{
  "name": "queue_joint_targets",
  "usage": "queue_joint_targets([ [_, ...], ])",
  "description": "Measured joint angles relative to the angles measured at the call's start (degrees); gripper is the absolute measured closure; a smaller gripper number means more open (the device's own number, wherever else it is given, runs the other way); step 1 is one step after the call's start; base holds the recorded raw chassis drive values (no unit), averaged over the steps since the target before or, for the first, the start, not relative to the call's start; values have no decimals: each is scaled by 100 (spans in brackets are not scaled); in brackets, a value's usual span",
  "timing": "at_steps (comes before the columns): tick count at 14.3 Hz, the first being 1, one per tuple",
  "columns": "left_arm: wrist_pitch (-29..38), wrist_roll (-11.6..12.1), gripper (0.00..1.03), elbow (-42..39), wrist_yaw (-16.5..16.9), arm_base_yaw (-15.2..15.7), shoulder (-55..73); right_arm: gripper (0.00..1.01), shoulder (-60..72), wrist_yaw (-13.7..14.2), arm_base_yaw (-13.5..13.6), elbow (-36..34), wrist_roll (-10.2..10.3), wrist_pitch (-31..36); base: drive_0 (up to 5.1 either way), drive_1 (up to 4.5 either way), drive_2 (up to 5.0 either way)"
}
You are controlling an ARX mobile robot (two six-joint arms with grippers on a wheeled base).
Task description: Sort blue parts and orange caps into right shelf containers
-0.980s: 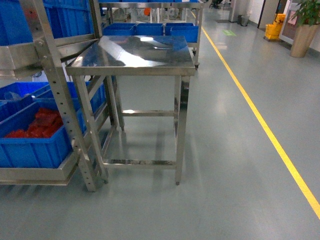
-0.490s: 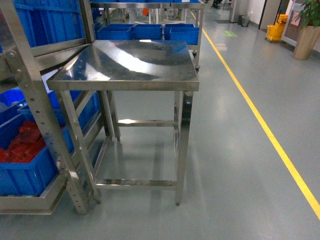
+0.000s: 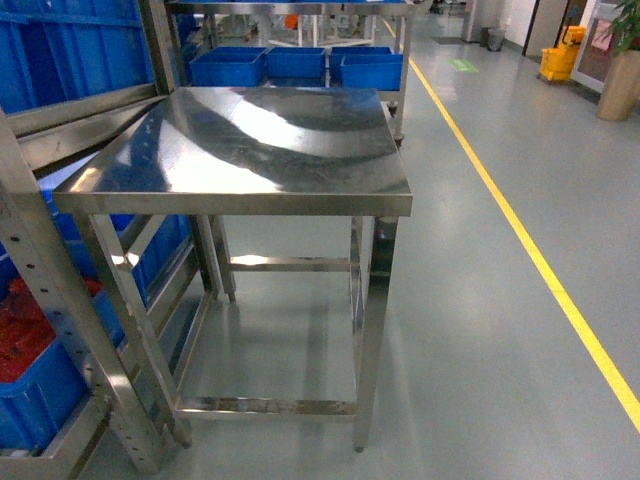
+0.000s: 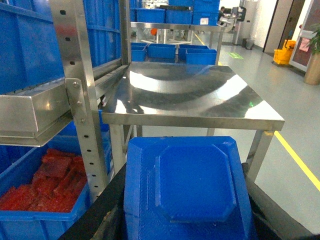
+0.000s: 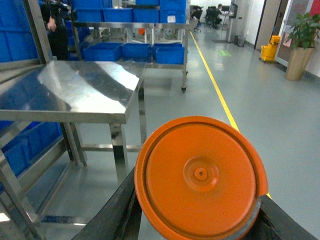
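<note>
Head view: a square stainless-steel table with a mirror-bright top is standing in the centre of a grey floor. A perforated steel shelf rack is standing just beside its left edge, carrying large deep blue plastic bins on the upper level and, at lower left, a blue bin holding a heap of flat red pieces. Three more blue rectangular bins are sitting on a low steel rack behind the table. A yellow floor line is running diagonally along the right side. Neither gripper is appearing in this view.

Left wrist view: a bright blue solid plastic part with flat faces and a raised octagonal panel is filling the lower centre, sitting between the two dark fingers of the left gripper. The fingers are flanking the part on both sides; firm contact cannot be confirmed. The table is lying beyond it, the rack and red pieces to the left.

Right wrist view: a round orange plastic cap, showing its flat end face with a small central boss, is sitting between the dark fingers of the right gripper. Its sides are lying against both fingers, but the grip cannot be confirmed. The table is standing to the left.
</note>
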Motion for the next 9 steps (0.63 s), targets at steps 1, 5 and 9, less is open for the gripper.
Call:
queue_joint_targets([
  [1, -24, 2, 59, 0, 11, 7, 0, 59, 0, 4, 0, 0, 0, -96, -495, 242, 242],
  [5, -11, 0, 59, 0, 2, 4, 0, 59, 0, 11, 0, 0, 0, -48, -463, 274, 274],
  [9, 0, 0, 59, 0, 4, 4, 0, 59, 0, 9, 0, 0, 0, -35, -496, 240, 240],
])
